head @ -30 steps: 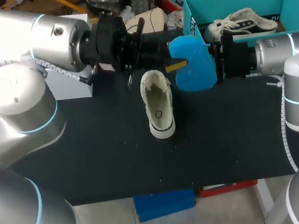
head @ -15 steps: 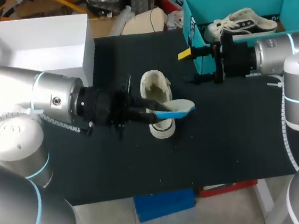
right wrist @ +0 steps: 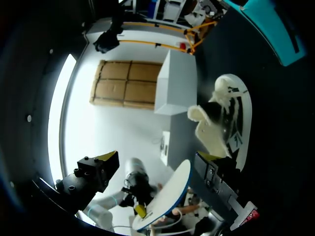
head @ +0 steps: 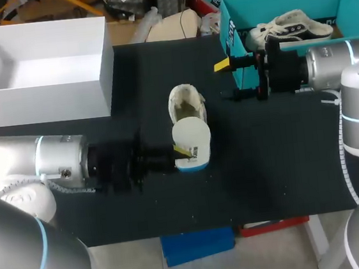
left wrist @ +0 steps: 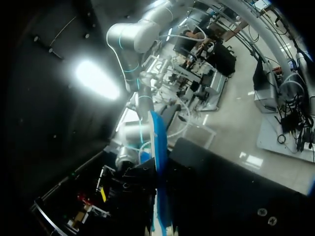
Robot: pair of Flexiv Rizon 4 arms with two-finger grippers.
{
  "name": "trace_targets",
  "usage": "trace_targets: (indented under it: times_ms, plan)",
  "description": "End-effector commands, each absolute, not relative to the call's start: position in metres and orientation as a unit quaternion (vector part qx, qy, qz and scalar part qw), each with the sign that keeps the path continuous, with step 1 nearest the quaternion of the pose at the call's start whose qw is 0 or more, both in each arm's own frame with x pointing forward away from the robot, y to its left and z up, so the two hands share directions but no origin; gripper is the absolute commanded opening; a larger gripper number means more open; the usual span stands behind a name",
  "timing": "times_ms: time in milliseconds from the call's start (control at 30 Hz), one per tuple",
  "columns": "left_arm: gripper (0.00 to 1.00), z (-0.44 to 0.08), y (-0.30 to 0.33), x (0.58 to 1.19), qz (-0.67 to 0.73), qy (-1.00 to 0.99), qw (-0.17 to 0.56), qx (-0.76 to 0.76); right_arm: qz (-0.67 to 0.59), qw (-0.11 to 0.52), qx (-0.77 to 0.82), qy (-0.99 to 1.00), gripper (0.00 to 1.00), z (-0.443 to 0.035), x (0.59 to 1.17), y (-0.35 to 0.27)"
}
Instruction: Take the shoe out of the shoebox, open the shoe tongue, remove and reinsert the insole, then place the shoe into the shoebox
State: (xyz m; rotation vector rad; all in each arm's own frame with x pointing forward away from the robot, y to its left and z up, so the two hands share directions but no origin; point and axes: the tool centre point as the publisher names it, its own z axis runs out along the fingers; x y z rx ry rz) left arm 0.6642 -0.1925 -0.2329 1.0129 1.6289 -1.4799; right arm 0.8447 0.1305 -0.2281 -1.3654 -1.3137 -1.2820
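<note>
Clamping the insole (head: 191, 138) between its fingers, the left gripper (head: 181, 152) holds it over the heel of the shoe (head: 185, 105). At the shoe's 2 o'clock hangs the right gripper (head: 231, 79), fingers apart.

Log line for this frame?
left fingers: shut on insole | insole: over shoe heel, not seated | right fingers: open, empty, beside teal shoebox | shoe: upright on table

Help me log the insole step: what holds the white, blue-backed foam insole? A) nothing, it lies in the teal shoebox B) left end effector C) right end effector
B: the left end effector grips the white, blue-backed foam insole over the heel of the white canvas shoe; the right end effector stands open and empty.
</note>
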Motion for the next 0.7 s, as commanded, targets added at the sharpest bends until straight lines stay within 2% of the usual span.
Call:
trace_targets:
  times_ms: [33, 400, 533, 700]
  plan:
    - [0.0, -0.234, -0.192, 0.659, -0.576, 0.624, 0.368, 0.379, -0.51, 0.413, -0.544, -0.522, 1.0, -0.229, 0.845, 0.132]
    - [0.0, -0.234, -0.192, 0.659, -0.576, 0.624, 0.368, 0.379, -0.51, 0.413, -0.544, -0.522, 1.0, -0.229, 0.845, 0.132]
    - [0.0, -0.228, -0.195, 0.634, -0.561, 0.58, 0.42, 0.415, -0.51, 0.413, -0.544, -0.522, 1.0, -0.229, 0.845, 0.132]
    - [0.0, -0.233, -0.189, 0.632, -0.514, 0.551, 0.472, 0.457, -0.51, 0.413, -0.544, -0.522, 1.0, -0.229, 0.845, 0.132]
